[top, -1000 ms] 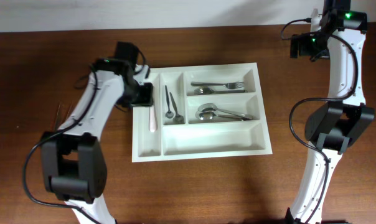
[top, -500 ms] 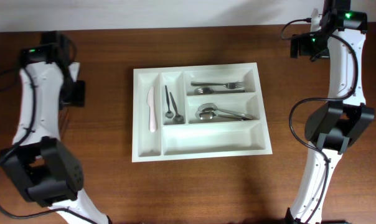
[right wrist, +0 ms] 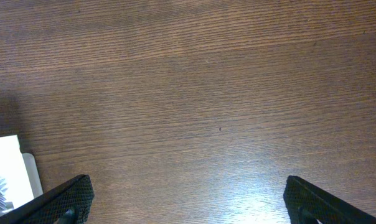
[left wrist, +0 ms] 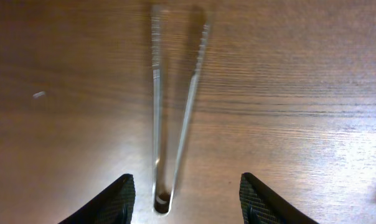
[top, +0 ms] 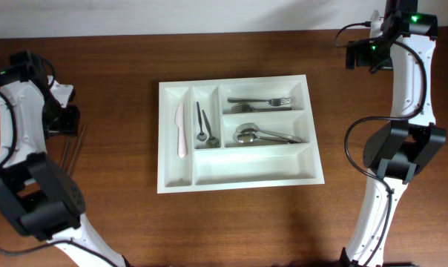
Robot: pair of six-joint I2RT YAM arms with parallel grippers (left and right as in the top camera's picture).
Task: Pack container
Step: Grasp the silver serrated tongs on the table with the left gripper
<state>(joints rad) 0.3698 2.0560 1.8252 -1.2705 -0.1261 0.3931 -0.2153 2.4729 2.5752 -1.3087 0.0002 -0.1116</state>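
Left pincer [left wrist: 187,190] and right pincer [right wrist: 188,190] both gape, mostly out of frame; thin tongs [left wrist: 156,106] blur at top.

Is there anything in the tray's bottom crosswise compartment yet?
No, the container's bottom crosswise compartment shows only bare white plastic in the overhead view.
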